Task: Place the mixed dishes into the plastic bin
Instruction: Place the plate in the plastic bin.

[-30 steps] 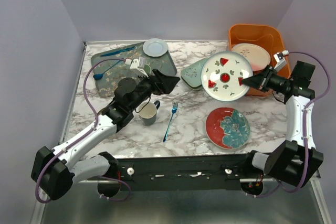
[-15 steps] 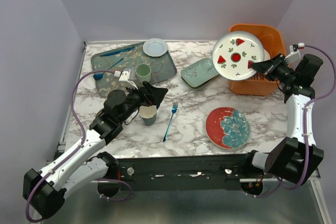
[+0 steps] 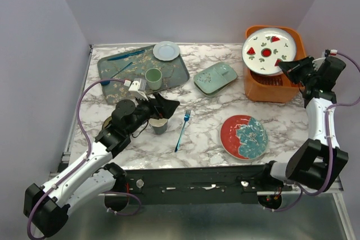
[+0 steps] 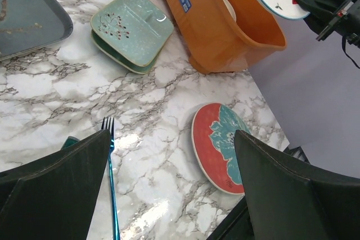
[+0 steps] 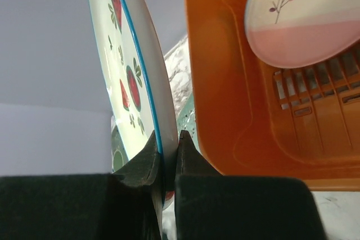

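My right gripper [image 3: 287, 67] is shut on the rim of the white plate with red marks [image 3: 269, 51] and holds it tilted above the orange plastic bin [image 3: 256, 85]. In the right wrist view the plate [image 5: 129, 66] stands edge-on in the gripper [image 5: 166, 155], beside the bin wall [image 5: 225, 82]; a pink plate [image 5: 304, 21] lies inside. My left gripper [image 3: 169, 105] is open and empty over the dark mug [image 3: 159, 125]. The red plate with teal flower [image 3: 243, 136] and the pale-green divided dish [image 3: 215, 77] lie on the table.
A blue fork [image 3: 182, 129] lies right of the mug. The dark floral tray [image 3: 121, 71] at the back left holds a green cup [image 3: 153, 77], a small white plate [image 3: 166, 50] and blue utensils. Walls close in on both sides.
My right gripper has carried the white plate right and back, from the bin's left rim to over the bin. My left arm has barely shifted above the mug.
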You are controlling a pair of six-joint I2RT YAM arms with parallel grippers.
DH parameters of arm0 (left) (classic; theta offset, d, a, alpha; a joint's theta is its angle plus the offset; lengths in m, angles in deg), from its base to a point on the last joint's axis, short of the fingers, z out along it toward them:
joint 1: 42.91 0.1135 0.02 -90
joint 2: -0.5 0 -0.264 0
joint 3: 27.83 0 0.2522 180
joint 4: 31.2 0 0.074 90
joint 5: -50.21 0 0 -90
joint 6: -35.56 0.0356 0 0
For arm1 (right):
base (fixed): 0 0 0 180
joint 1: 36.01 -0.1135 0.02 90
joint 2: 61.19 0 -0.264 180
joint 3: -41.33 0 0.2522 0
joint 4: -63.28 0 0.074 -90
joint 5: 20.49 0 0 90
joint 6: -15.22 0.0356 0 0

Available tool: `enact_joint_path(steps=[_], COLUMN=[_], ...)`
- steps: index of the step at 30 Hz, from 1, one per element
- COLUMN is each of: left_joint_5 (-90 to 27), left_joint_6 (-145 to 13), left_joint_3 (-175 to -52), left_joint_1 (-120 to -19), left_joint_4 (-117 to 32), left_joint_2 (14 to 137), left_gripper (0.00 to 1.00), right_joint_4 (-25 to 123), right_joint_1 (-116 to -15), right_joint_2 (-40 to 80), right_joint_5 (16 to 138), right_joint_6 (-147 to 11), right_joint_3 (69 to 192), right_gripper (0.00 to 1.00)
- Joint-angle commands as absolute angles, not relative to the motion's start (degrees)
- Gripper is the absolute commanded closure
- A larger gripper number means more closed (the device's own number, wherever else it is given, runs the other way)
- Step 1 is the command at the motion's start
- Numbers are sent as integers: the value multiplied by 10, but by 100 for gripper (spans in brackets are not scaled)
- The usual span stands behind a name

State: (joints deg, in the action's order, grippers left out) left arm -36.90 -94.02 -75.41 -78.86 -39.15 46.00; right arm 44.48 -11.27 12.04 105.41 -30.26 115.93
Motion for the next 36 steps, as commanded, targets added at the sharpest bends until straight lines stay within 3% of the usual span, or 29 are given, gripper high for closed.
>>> enact_joint_path(steps=[1,24,36], left_joint_5=[-355,-346,-345], left_joint_6=[-934,-915,-921], left_joint_3=[-748,-765,-772], left_joint_1=[-785,-784,-783], left_joint_4=[-394,-398,-399], left_joint_2=[445,474,483], left_gripper=[1,1,1], right_joint_4=[534,540,497], right_joint_1=[-109,-110,-134], right_joint_2=[146,333,393], right_joint_5=[1001,889,826], right_joint_6=[-228,-192,-197], right_joint_3=[1182,1281,1336], right_gripper=[100,99,92])
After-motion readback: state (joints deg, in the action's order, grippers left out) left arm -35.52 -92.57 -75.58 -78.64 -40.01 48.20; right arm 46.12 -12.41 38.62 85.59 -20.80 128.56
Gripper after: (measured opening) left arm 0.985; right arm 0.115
